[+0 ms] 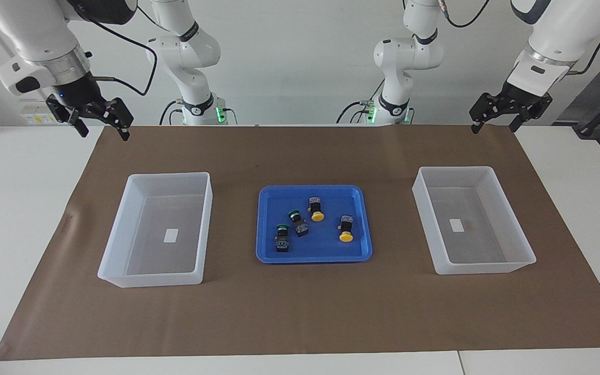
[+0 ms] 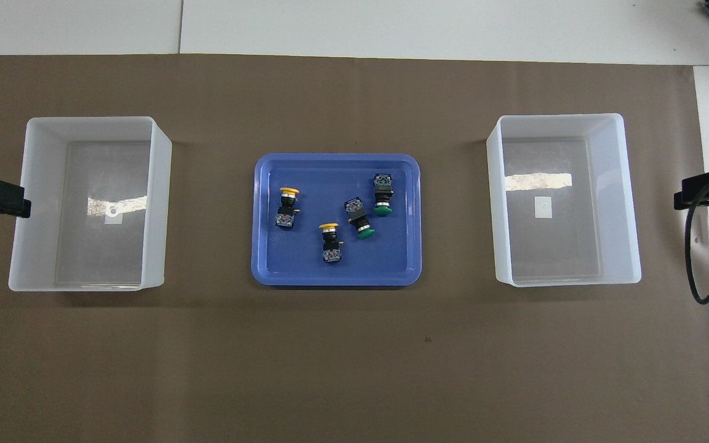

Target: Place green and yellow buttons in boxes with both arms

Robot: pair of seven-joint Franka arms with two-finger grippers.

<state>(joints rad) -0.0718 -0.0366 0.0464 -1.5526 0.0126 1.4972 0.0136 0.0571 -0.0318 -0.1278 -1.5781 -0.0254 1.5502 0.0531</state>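
Buttons, all four, are lying in the blue tray [image 1: 265, 224] mid-table on the brown mat [image 1: 300, 312]: green buttons [image 1: 282, 237] [image 1: 298, 222] toward the right arm's end, yellow buttons [image 1: 316, 208] [image 1: 346, 228] toward the left arm's. Boxes are sitting at either end of the tray, one [image 1: 123, 250] at the right arm's end, the other [image 1: 508, 224] at the left arm's, each holding only a white label. Both arms are waiting up high, left gripper [image 1: 508, 112] and right gripper [image 1: 91, 117] hanging with fingers apart over the boxes' outer sides, holding nothing.
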